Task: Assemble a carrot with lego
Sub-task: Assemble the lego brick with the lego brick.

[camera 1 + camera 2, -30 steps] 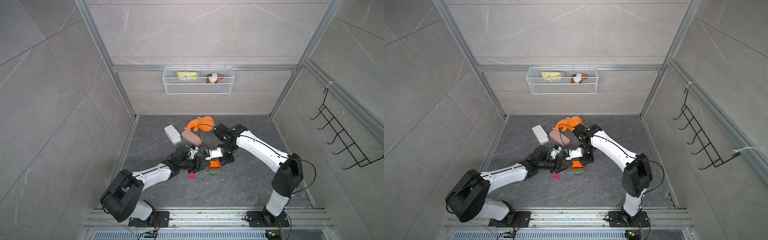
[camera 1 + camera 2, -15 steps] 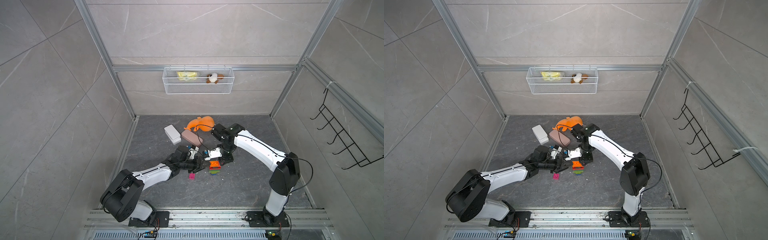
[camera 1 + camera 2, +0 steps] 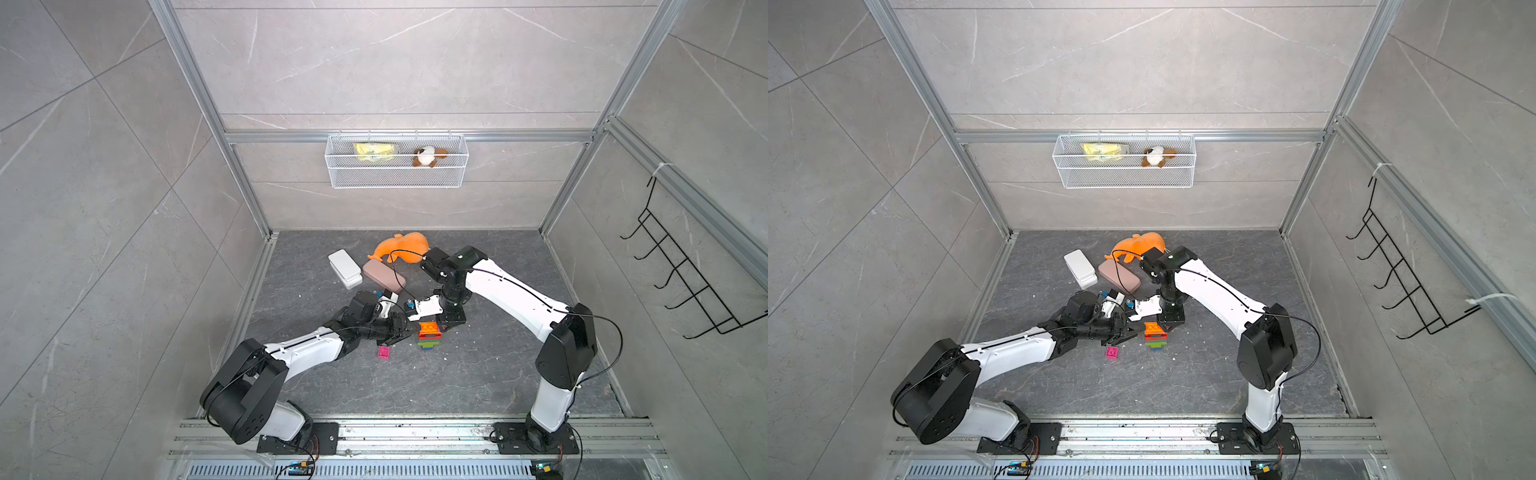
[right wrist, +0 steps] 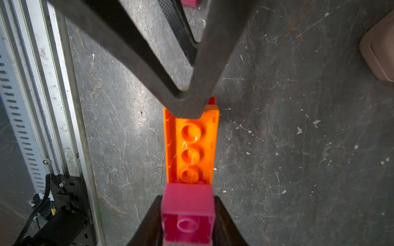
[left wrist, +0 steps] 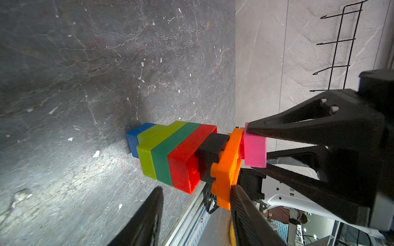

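Observation:
The carrot (image 3: pixel 429 336) (image 3: pixel 1155 334) stands on the floor as a stack: blue at the bottom, then lime, dark green, red and black lego, with a long orange piece (image 4: pixel 191 144) on top. My right gripper (image 4: pixel 187 199) is shut on a pink brick (image 5: pixel 254 151) that sits on one end of the orange piece. My left gripper (image 5: pixel 196 188) (image 3: pixel 409 332) is raised beside the upper part of the stack with its jaws apart. One of its fingers (image 5: pixel 245 210) rests against the orange piece's other end and the other is lower down, well above the floor. A loose pink brick (image 3: pixel 384 352) lies close by.
A white case (image 3: pixel 345 268), a pink case (image 3: pixel 384 277) and an orange plush toy (image 3: pixel 401 247) lie behind the arms. A wire basket (image 3: pixel 397 166) hangs on the back wall, a hook rack (image 3: pixel 681 274) on the right wall. A metal rail (image 3: pixel 395 432) runs along the front.
My left gripper's jaws have drawn a little closer together beside the stack. The right arm has shifted slightly to the left, still holding the pink brick on the orange piece.

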`<act>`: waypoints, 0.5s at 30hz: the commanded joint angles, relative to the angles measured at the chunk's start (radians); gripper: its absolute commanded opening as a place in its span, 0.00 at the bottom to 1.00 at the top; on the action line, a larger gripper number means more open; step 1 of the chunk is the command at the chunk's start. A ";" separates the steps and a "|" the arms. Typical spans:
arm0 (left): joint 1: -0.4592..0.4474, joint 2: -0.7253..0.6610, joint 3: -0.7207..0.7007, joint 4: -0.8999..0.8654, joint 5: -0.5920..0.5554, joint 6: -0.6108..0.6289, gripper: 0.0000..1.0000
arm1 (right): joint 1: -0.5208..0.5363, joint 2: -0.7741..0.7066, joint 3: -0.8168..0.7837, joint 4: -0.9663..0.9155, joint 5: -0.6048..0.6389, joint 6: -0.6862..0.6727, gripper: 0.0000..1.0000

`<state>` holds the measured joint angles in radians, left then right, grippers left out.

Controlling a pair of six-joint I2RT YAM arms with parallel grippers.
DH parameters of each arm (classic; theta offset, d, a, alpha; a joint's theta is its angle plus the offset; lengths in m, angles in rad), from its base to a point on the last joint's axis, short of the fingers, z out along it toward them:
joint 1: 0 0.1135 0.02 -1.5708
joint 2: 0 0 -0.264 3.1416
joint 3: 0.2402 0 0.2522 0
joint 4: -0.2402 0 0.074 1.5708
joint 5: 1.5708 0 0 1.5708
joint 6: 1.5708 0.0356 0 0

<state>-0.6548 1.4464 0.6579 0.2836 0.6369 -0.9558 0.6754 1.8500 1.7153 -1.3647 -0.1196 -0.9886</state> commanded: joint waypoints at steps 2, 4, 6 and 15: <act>-0.001 0.014 -0.032 -0.017 -0.029 0.029 0.53 | 0.015 0.036 0.007 -0.062 -0.033 0.019 0.06; -0.001 0.011 -0.036 -0.017 -0.034 0.029 0.53 | 0.015 0.034 0.009 -0.063 -0.038 0.023 0.06; -0.001 0.008 -0.042 -0.017 -0.038 0.033 0.53 | 0.015 0.030 0.007 -0.064 -0.047 0.019 0.06; -0.002 0.006 -0.061 -0.014 -0.052 0.041 0.53 | 0.015 0.066 0.038 -0.094 -0.052 0.031 0.06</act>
<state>-0.6548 1.4460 0.6270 0.3332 0.6312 -0.9447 0.6777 1.8767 1.7504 -1.4036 -0.1314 -0.9722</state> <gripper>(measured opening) 0.533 0.343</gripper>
